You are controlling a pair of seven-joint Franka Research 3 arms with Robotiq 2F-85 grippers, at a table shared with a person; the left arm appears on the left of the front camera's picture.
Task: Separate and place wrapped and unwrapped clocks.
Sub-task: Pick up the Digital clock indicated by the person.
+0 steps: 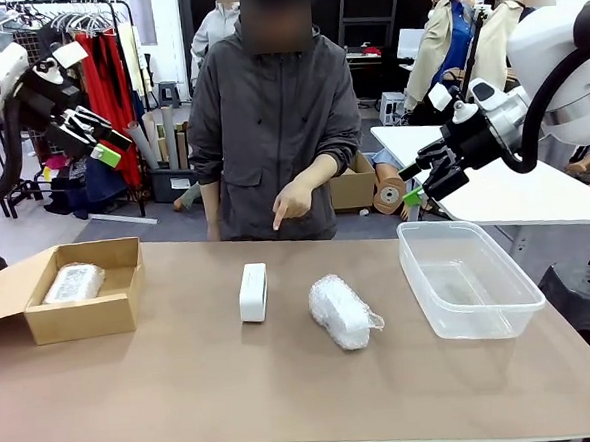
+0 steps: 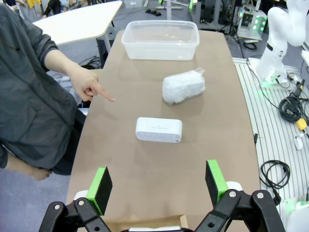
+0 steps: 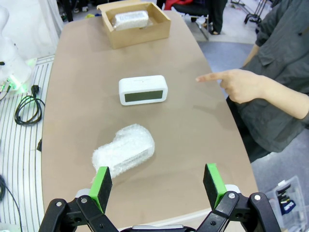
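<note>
A bare white clock (image 1: 253,292) (image 2: 159,129) (image 3: 143,90) stands on edge at the table's middle. Just right of it lies a bubble-wrapped clock (image 1: 340,311) (image 2: 182,86) (image 3: 124,150). Another wrapped clock (image 1: 73,283) (image 3: 129,19) rests inside the cardboard box (image 1: 108,313) (image 3: 139,32) at the left. My left gripper (image 1: 103,140) (image 2: 158,185) hangs open high above the table's left end. My right gripper (image 1: 420,181) (image 3: 158,185) hangs open above the far right, empty. The person's hand (image 1: 292,203) (image 2: 88,86) (image 3: 240,83) points a finger down toward the bare clock.
A clear plastic tub (image 1: 465,277) (image 2: 160,39) stands empty at the table's right. The box's open flap (image 1: 8,286) juts out at the left end. The person stands at the far edge, behind the middle.
</note>
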